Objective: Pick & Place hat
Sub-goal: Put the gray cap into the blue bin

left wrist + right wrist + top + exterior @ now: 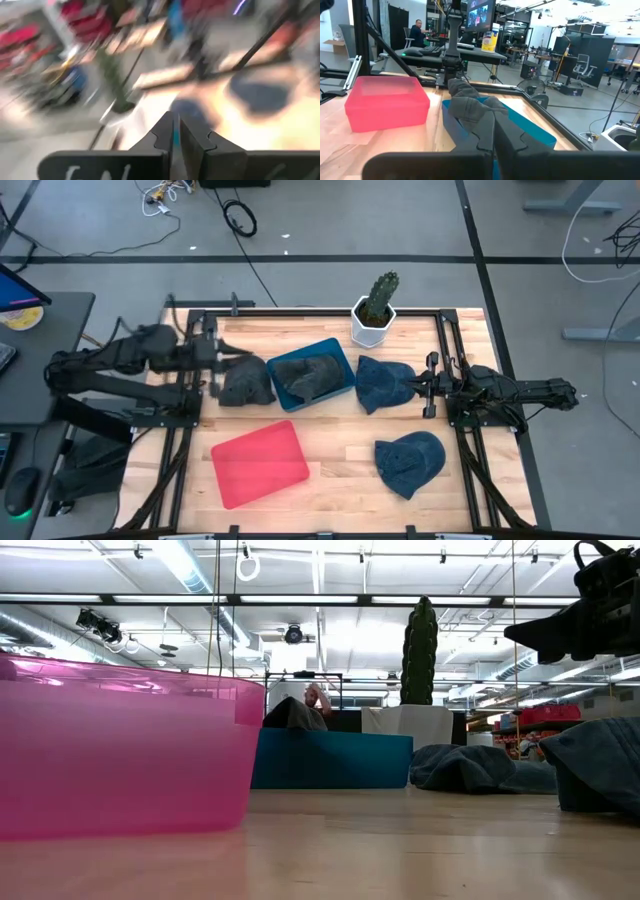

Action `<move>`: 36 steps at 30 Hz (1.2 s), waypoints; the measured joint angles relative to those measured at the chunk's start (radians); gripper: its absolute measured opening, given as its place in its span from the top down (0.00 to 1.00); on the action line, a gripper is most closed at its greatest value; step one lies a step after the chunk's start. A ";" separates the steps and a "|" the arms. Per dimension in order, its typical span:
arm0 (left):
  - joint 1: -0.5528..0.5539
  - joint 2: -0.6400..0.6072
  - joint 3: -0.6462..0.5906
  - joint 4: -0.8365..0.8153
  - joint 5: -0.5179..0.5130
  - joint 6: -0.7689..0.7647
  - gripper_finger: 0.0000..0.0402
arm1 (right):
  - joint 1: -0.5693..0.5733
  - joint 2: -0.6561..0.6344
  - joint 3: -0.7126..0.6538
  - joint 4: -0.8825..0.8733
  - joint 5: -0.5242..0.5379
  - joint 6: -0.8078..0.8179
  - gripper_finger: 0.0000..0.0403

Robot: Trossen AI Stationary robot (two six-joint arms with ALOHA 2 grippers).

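Several hats are on the table. A dark grey hat [245, 385] lies on the wood just left of the blue bin [340, 350]. A second grey hat [305, 373] sits inside that bin and shows in the right wrist view [470, 102]. One blue hat [383, 383] lies right of the bin, and another [410, 460] lies near the front edge. My left gripper [218, 368] hovers at the dark grey hat's left side, shut [176, 131] and holding nothing. My right gripper [428, 385] stands beside the blue hat's right edge, shut [492, 135] and holding nothing.
A pink bin [260, 462] sits at the near left of the table and fills the left of the low view [120, 755]. A cactus in a white pot [375, 315] stands at the far edge. Bare wood lies between the pink bin and the near blue hat.
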 joint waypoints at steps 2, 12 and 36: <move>-0.010 0.062 0.038 -0.128 -0.157 0.024 0.93 | 0.000 0.000 0.000 0.000 0.000 0.000 0.98; -0.068 0.400 0.208 -0.476 -0.407 0.048 0.93 | 0.000 0.000 0.000 0.000 0.001 0.000 0.98; -0.260 0.581 0.413 -1.070 -0.174 -0.892 0.70 | 0.000 0.000 0.000 0.000 0.000 0.000 0.98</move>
